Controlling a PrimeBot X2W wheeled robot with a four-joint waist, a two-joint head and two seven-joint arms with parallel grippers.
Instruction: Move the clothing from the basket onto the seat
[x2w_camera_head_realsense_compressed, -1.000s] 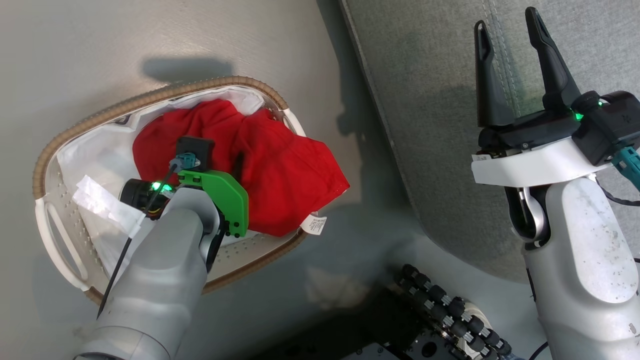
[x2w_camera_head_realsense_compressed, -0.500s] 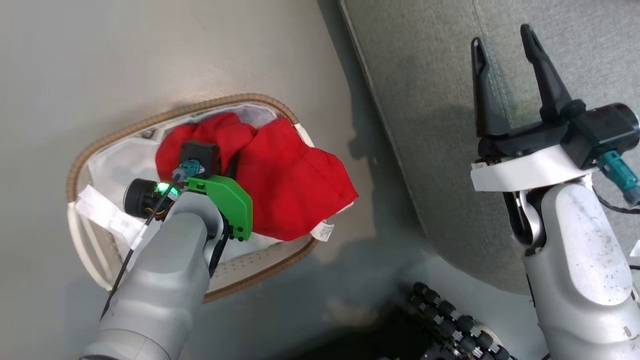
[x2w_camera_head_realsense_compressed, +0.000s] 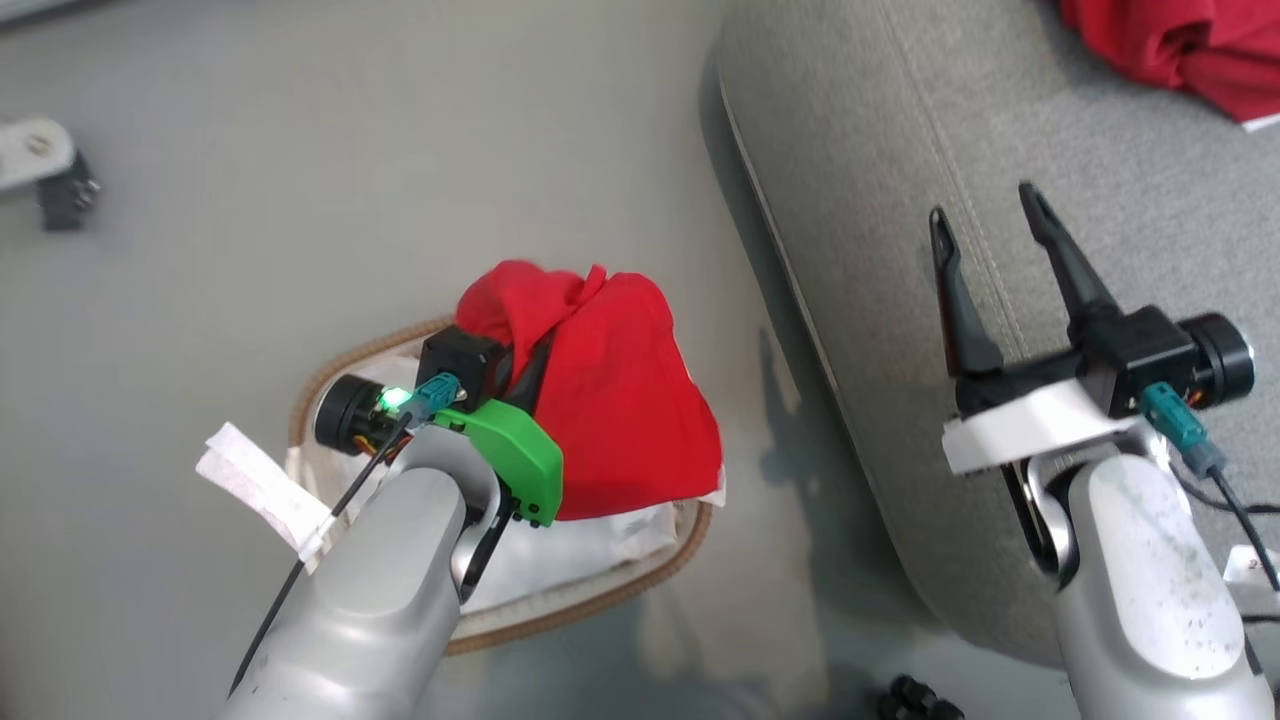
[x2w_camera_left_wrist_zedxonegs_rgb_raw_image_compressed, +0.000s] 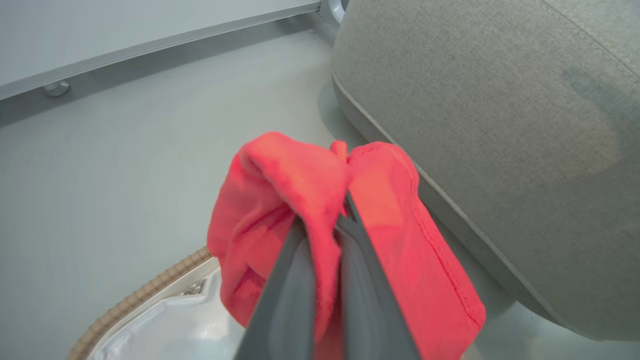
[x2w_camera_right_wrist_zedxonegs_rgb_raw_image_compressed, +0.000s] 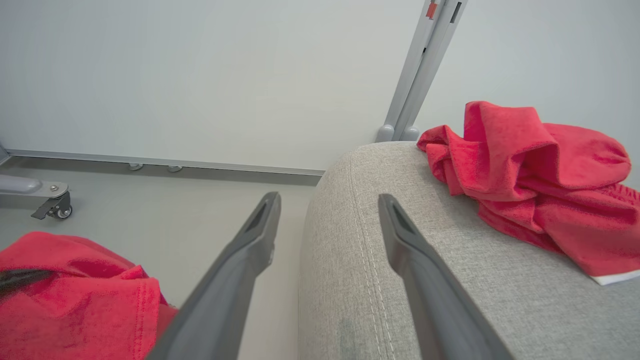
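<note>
The left hand (x2w_camera_left_wrist_zedxonegs_rgb_raw_image_compressed: 325, 225) is clenched on a red garment (x2w_camera_head_realsense_compressed: 620, 420) above the basket (x2w_camera_head_realsense_compressed: 590, 600), with a strip of floor (x2w_camera_head_realsense_compressed: 790, 520) before the rounded edge of the seat (x2w_camera_head_realsense_compressed: 1000, 130). The right hand (x2w_camera_head_realsense_compressed: 985, 215) is released over this edge; a second garment (x2w_camera_head_realsense_compressed: 1180, 50) lies farther on it.

Two red garments (x2w_camera_head_realsense_compressed: 625, 420) (x2w_camera_head_realsense_compressed: 1180, 45), one basket (x2w_camera_head_realsense_compressed: 598, 600), one seat (x2w_camera_head_realsense_compressed: 860, 300) and two claws (x2w_camera_left_wrist_zedxonegs_rgb_raw_image_compressed: 345, 202) (x2w_camera_head_realsense_compressed: 983, 203).

- clothing (x2w_camera_left_wrist_zedxonegs_rgb_raw_image_compressed: 410, 240): soft red cloth, matt and slightly fuzzy, stitched along the hem
- seat (x2w_camera_right_wrist_zedxonegs_rgb_raw_image_compressed: 450, 300): grey woven upholstery, coarse-grained and matt (pale thread down the seam)
- basket (x2w_camera_left_wrist_zedxonegs_rgb_raw_image_compressed: 145, 295): ribbed brown woven rim
- liner (x2w_camera_left_wrist_zedxonegs_rgb_raw_image_compressed: 165, 335): white cloth, faintly shiny
- floor (x2w_camera_head_realsense_compressed: 250, 200): smooth, dull sheen
- left forearm shell (x2w_camera_head_realsense_compressed: 380, 600): smooth grey, plastic-looking, satin
</note>
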